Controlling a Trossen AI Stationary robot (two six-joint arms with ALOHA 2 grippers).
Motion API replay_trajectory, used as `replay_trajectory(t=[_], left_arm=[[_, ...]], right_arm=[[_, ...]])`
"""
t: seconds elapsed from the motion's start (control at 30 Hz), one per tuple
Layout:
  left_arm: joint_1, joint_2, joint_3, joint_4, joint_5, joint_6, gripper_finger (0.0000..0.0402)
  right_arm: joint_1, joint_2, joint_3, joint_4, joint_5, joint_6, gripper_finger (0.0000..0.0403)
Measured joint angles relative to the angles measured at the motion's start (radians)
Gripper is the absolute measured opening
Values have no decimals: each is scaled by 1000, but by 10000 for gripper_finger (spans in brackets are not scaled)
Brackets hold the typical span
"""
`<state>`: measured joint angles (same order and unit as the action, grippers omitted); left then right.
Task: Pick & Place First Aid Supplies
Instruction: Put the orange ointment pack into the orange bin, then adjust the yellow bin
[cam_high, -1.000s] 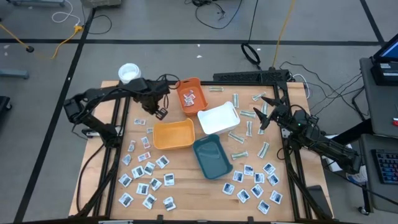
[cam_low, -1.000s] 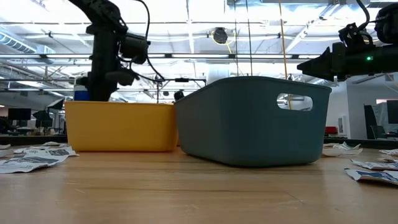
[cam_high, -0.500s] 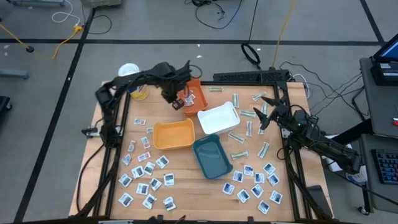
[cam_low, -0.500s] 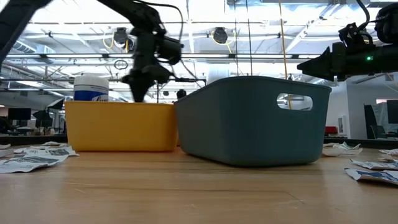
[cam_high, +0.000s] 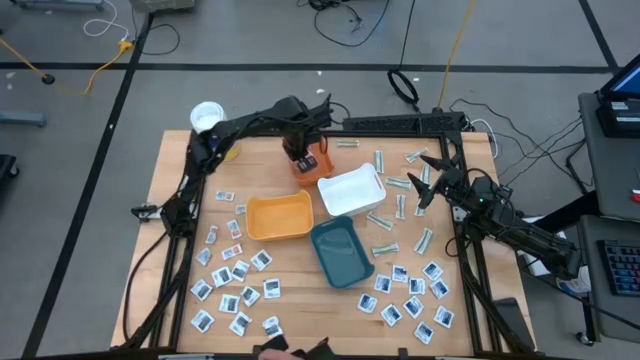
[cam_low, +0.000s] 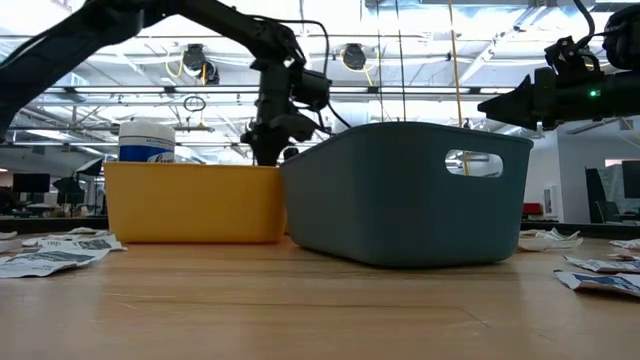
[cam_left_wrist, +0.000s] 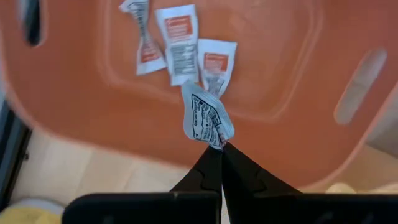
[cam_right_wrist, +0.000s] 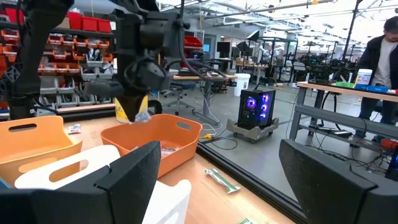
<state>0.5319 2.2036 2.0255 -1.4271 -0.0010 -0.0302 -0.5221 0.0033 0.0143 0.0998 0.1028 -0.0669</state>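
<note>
- Left arm: extended from its base at nine o'clock toward twelve o'clock, wrist bent downward.
- Left pincer (cam_left_wrist: 219, 148): pointing down, fingers pressed together on the corner of a white sachet (cam_left_wrist: 206, 119).
- Right arm: parked at three o'clock, forearm roughly level.
- Right pincer (cam_high: 428, 177): fingers spread wide, nothing between them, clear of the bench.

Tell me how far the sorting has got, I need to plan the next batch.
Barely started. Three sachets already lie in the orange tray. The left gripper holds a fourth packet above it. The right gripper waits open. Dozens of packets remain on the table.
</note>
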Motion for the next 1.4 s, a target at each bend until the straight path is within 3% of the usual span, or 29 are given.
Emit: replay_trajectory(t=[0.23, 0.37, 0.5, 0.73, 0.87, 1.17, 1.4], left_arm=[[-20, 43, 1, 47, -4, 28, 4], [-28, 45, 2, 76, -8, 36, 33], [-32, 45, 2, 76, -8, 45, 90], [-35, 38, 1, 57, -9, 54, 224], [-33, 3, 1, 18, -9, 38, 266], [-32, -66, -12, -39, 45, -5, 285], [-67, -299, -300, 65, 141, -21, 285]], right_arm=[[0, 0, 0, 0, 0, 0, 322], [0, 0, 0, 0, 0, 0, 322], [0, 0, 0, 0, 0, 0, 322], [0, 0, 0, 0, 0, 0, 322], [0, 0, 0, 0, 0, 0, 322], [0, 0, 0, 0, 0, 0, 322], [0, 0, 0, 0, 0, 0, 322]])
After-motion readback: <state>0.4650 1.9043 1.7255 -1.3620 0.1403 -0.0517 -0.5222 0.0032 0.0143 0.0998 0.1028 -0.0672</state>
